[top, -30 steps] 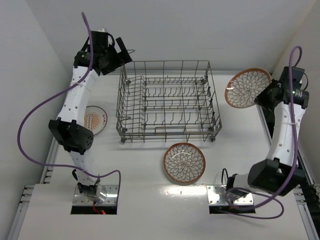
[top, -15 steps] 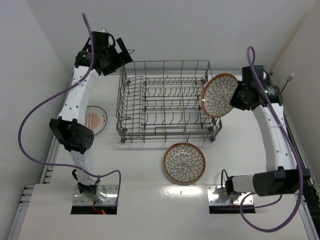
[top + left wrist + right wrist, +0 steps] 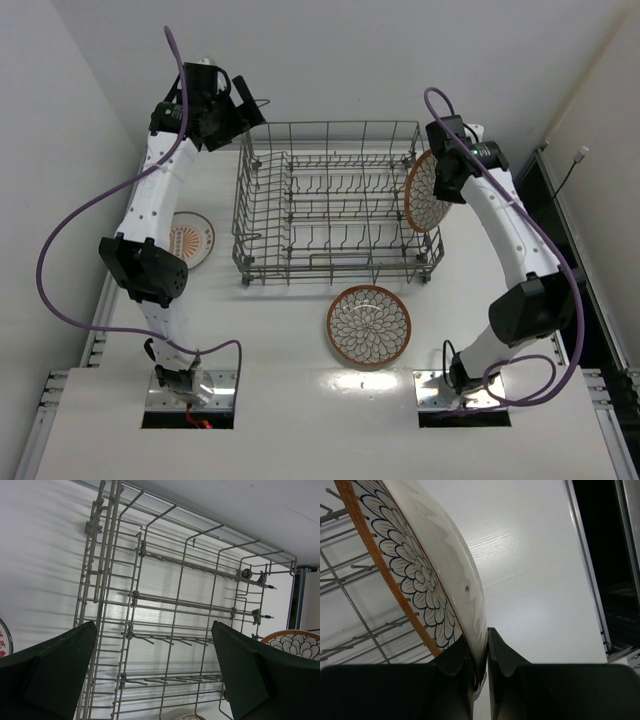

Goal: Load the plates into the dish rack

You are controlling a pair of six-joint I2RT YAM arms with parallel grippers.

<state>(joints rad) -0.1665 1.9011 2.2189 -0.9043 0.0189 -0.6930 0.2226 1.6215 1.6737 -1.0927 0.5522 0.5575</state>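
My right gripper (image 3: 442, 180) is shut on the rim of a brown-rimmed petal-pattern plate (image 3: 421, 192), held on edge at the right end of the grey wire dish rack (image 3: 262, 214). In the right wrist view my gripper (image 3: 480, 652) pinches that plate (image 3: 415, 567) between both fingers, with rack tines beyond. A second brown-rimmed plate (image 3: 369, 325) lies flat in front of the rack. The white plate with the orange sunburst (image 3: 189, 240) lies left of the rack, partly behind my left arm. My left gripper (image 3: 243, 107) is open and empty above the rack's far left corner, looking down on the rack (image 3: 190, 605).
White walls close in on the left, back and right. A dark gap and metal rail (image 3: 590, 300) run along the table's right edge. The arm bases sit at the near edge, with purple cables looping off both arms.
My right arm has swung left with the plate, from beyond the table's far right corner to the rack's right end. The plate has turned more on edge. The left arm has not moved.
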